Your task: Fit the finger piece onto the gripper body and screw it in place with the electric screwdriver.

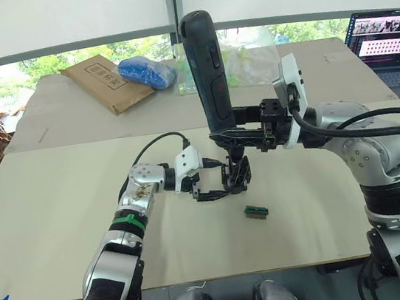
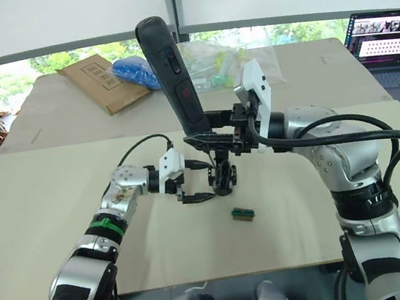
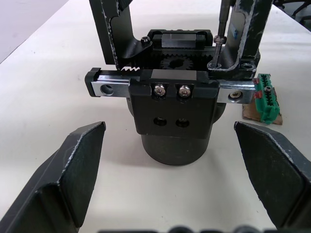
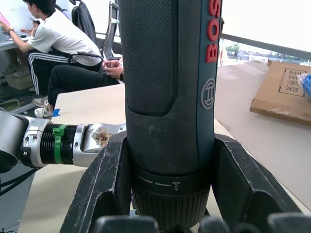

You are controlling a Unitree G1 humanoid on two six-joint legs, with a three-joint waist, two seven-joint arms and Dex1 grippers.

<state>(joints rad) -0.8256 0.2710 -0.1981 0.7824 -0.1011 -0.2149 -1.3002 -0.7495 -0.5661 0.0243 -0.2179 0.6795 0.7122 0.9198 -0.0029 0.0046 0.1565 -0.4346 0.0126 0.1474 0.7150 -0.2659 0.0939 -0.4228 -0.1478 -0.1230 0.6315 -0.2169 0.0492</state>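
Two screws on gripper body [image 3: 175, 104] in left wrist view

Matt textured-rubber electric screwdriver [image 4: 167, 97]; matt black gripper body [image 3: 175, 121]

I see a pale table [image 1: 60, 214] butted against a second table [image 1: 53, 111], white roller blinds [image 1: 55, 17] over windows [image 1: 39, 64] showing green trees, and an open laptop [image 1: 386, 45] at the right.
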